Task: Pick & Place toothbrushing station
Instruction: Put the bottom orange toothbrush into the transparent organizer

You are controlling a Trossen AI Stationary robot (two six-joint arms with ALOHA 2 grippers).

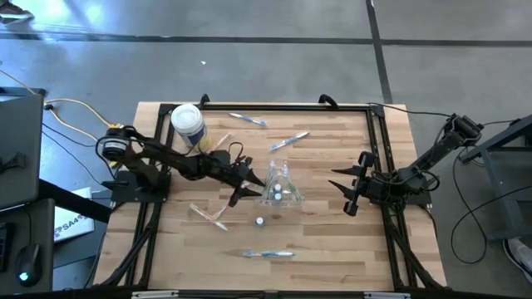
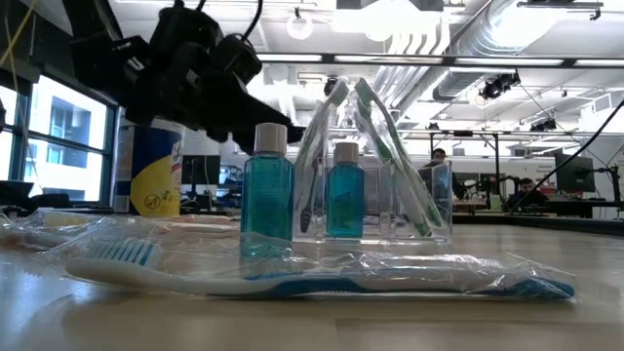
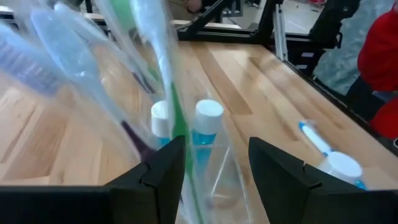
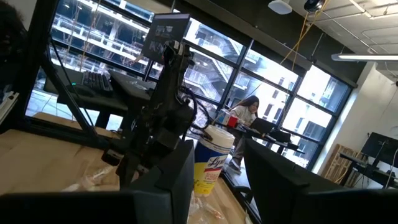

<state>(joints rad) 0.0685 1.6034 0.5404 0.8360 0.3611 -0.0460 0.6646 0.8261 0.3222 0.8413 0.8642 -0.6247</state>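
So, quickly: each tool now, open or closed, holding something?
Left tool: open, at the clear cup, holding nothing.
Right tool: open, empty.

One clear cup [image 1: 278, 189], two small blue bottles [image 2: 266, 190] showing in the low view, one canister [image 1: 188, 124], several wrapped toothbrushes [image 1: 268, 254] scattered, exact count unclear, two arms

Small clear plastic cup [image 1: 278, 189] at table [image 1: 332, 249] centre, wrapped toothbrushes [image 1: 278, 173] standing in it. Left gripper [image 1: 247, 184] just beside it; right gripper [image 1: 347, 188] well apart. Small white-capped tube [image 1: 261, 221] in front; large white-lidded round canister [image 1: 188, 126] behind-left.
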